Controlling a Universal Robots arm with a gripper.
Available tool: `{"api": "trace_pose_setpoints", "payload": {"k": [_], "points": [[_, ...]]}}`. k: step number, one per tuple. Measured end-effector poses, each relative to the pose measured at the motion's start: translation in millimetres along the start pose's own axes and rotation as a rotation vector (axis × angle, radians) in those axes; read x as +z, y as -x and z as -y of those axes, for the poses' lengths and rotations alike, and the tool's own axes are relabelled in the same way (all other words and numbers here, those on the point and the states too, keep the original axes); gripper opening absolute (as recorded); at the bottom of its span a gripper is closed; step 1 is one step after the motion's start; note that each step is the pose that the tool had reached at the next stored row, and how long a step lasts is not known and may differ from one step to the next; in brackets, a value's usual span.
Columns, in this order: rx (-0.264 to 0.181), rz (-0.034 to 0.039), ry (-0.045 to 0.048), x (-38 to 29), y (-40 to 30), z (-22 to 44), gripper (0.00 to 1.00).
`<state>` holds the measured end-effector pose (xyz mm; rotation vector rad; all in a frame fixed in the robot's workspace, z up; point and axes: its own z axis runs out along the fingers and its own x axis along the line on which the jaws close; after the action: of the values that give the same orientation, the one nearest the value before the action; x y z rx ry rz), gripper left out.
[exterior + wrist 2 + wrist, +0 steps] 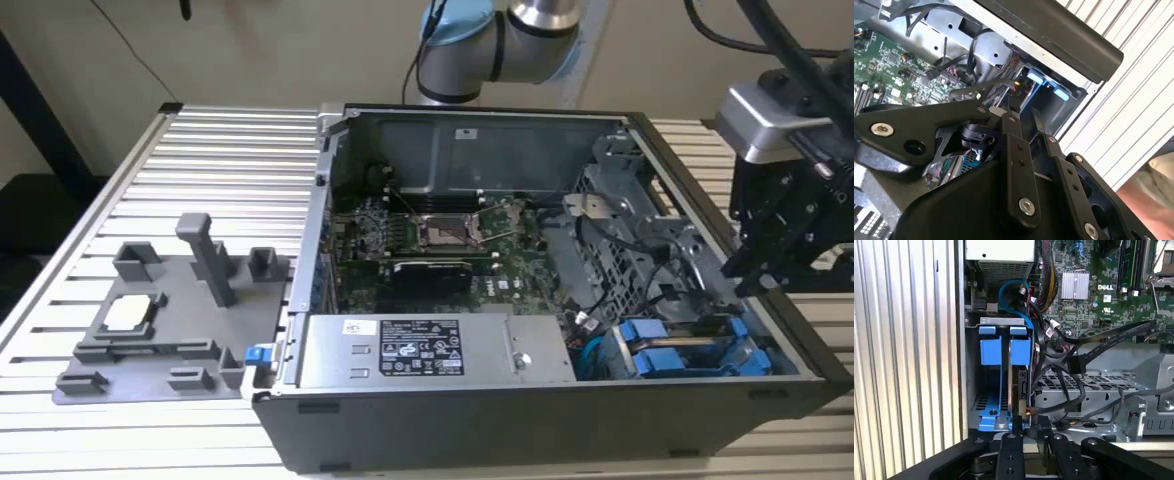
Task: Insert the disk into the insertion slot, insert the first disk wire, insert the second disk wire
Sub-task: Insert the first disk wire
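Observation:
The disk (1022, 390) stands on edge in its blue frame (1020, 351), seated inside the insertion slot (1000, 321) at the case's corner. In the exterior view the blue frames (674, 352) lie at the case's near right. My gripper (1031, 427) hovers just off the disk's connector end, its fingers (1010, 450) slightly apart and empty, just short of what looks like a black wire's plug. In the second wrist view the gripper (1023, 116) points at the blue tabs (1036, 79), a black wire (981, 92) crossing its tips. In the exterior view the gripper (755, 283) hangs over the case's right wall.
A second blue frame (990, 351) sits beside the disk's. Another black wire with a loose plug (1076, 362) hangs over the grey metal cage (1094, 385). The power-supply box (414, 350), the motherboard (441, 235) and a grey fixture (160, 310) on the ribbed table lie toward the exterior view's left.

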<state>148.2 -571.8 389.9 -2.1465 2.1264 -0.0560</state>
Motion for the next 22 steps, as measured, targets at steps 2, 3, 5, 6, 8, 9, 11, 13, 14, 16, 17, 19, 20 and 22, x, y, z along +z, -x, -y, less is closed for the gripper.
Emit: {"api": "trace_pose_setpoints", "payload": {"k": [2,3,5,6,8,9,11,13,14,16,17,19,20,22], "points": [[0.000,0.0000,0.0016,-7.0,0.6,0.7,0.27],[0.000,0.0001,0.0024,-10.4,0.9,1.1,0.27],[0.000,-0.0002,0.0040,-16.9,1.5,1.8,0.27],[0.000,0.0000,0.0041,-18.1,1.5,2.0,0.27],[0.000,0.0002,0.0042,-18.1,1.5,2.0,0.27],[0.000,0.0002,0.0042,-18.1,1.5,2.0,0.27],[0.000,-0.0002,0.0042,-18.2,2.1,2.0,0.27],[0.000,-0.0041,0.0043,-17.8,7.3,2.0,0.27],[0.000,-0.0053,0.0043,-17.6,10.3,1.8,0.27],[-0.001,-0.0077,0.0043,-17.1,16.6,1.4,0.27],[-0.001,-0.0090,0.0043,-16.8,19.6,1.1,0.27],[-0.001,-0.0118,0.0043,-16.3,26.1,0.4,0.27],[-0.001,-0.0132,0.0043,-16.1,29.2,0.0,0.27],[-0.002,-0.0148,0.0031,-15.9,34.5,-2.0,0.27]]}}
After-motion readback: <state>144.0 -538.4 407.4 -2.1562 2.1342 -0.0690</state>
